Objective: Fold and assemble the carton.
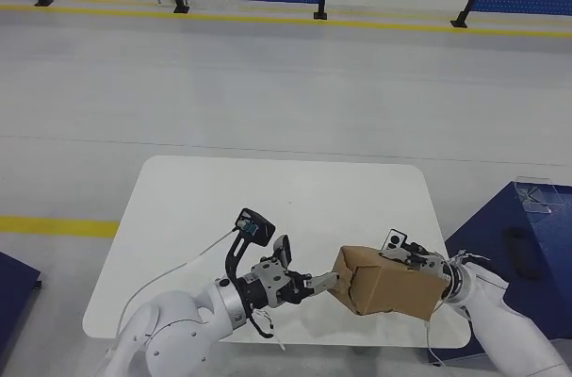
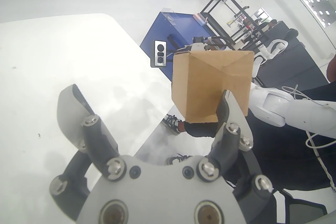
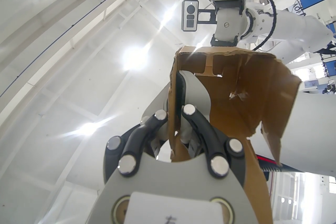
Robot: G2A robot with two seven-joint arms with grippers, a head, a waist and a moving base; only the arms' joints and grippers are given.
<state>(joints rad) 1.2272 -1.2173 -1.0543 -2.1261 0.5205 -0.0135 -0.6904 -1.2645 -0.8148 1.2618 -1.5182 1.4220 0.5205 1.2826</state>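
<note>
Here, the left gripper [image 1: 316, 281] has its jaws wide apart, and one finger touches the single carton [image 1: 389, 283]. The carton is held over the near right corner of the table [image 1: 267, 188], close to both edges. The right gripper [image 3: 173, 104] clamps the carton's wall.

one carton [image 1: 389, 281]. one table [image 1: 295, 198]. two tools: the left tool [image 2: 148, 95] and the right tool [image 3: 174, 93]. two dark blue units [image 1: 516, 240] on the floor, one at each side of the table. four black stand feet [image 1: 180, 8]. two yellow floor lines [image 1: 40, 226].
</note>
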